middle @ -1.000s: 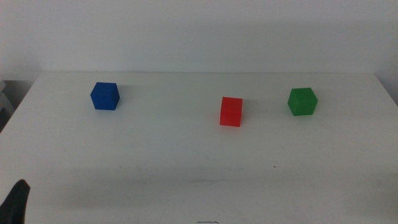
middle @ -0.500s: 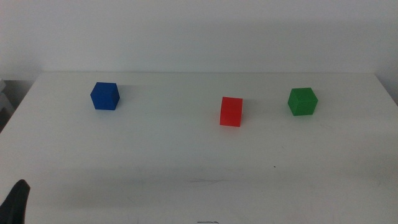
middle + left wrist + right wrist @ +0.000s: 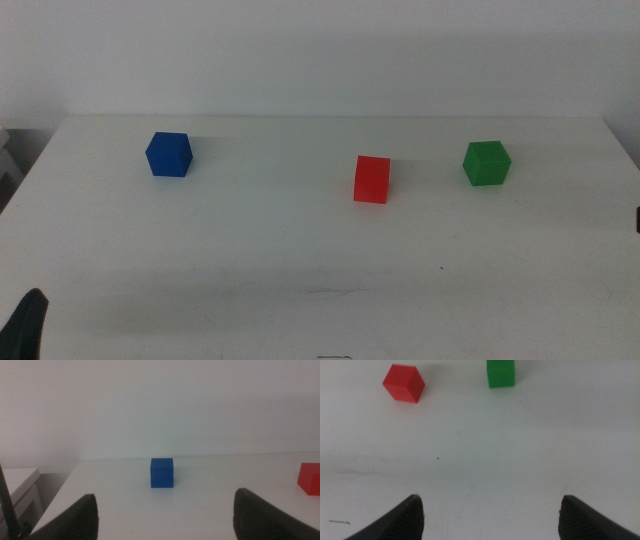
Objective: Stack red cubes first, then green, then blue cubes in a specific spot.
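White table [image 3: 300, 250] — three cubes in a row, well apart.
Blue cube [image 3: 168, 154] at left, red cube [image 3: 371, 179] in the middle, green cube [image 3: 486, 163] at right; left gripper [image 3: 165, 512] and right gripper [image 3: 490, 515] — jaws apart, holding nothing.

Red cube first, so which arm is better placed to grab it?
Probably right. The red cube sits right of centre, and the right gripper, open, faces it. The left gripper, open, faces the blue cube.
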Action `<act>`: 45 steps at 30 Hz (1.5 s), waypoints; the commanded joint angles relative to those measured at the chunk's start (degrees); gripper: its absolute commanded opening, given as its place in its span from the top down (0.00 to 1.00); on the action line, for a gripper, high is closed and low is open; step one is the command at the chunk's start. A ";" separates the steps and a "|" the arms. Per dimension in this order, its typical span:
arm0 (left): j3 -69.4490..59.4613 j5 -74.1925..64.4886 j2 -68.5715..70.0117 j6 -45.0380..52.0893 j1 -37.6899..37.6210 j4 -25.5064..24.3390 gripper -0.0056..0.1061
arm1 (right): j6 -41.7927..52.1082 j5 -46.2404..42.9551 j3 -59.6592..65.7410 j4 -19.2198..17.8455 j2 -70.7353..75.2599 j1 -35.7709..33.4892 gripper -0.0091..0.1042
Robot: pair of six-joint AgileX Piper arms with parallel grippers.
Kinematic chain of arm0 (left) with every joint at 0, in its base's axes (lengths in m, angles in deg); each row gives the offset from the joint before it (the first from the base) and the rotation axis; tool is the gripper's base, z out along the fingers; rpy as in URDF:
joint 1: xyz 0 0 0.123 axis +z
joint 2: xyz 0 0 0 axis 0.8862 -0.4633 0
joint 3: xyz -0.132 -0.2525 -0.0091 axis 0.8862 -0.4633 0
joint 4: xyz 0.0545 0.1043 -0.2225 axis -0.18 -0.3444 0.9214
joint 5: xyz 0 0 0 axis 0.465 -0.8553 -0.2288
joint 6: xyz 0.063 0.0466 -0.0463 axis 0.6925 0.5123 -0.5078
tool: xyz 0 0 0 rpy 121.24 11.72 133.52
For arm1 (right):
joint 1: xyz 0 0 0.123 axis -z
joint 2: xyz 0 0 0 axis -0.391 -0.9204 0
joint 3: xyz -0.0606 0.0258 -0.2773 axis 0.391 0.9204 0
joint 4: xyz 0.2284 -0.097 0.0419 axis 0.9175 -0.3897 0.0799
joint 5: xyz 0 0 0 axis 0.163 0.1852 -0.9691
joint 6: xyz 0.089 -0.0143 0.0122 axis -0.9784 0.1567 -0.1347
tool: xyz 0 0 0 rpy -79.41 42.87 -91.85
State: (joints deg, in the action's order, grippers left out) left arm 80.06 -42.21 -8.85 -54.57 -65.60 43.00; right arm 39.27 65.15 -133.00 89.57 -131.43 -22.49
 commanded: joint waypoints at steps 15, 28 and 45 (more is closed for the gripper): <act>0.17 4.83 1.14 -0.25 -0.03 0.69 0.13 | 0.31 -3.36 -2.86 3.11 -4.62 0.28 0.17; 0.17 4.83 1.14 -0.25 -0.03 0.69 0.13 | -4.81 -3.84 -15.90 1.84 -20.97 -13.08 0.26; 0.17 4.83 1.14 -0.25 -0.03 0.69 0.13 | -34.93 4.91 -49.93 -22.55 -57.37 -30.58 0.26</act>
State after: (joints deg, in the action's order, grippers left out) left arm 80.06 -42.21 -8.85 -54.57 -65.60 43.00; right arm 5.07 70.69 -179.27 68.29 -189.71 -52.94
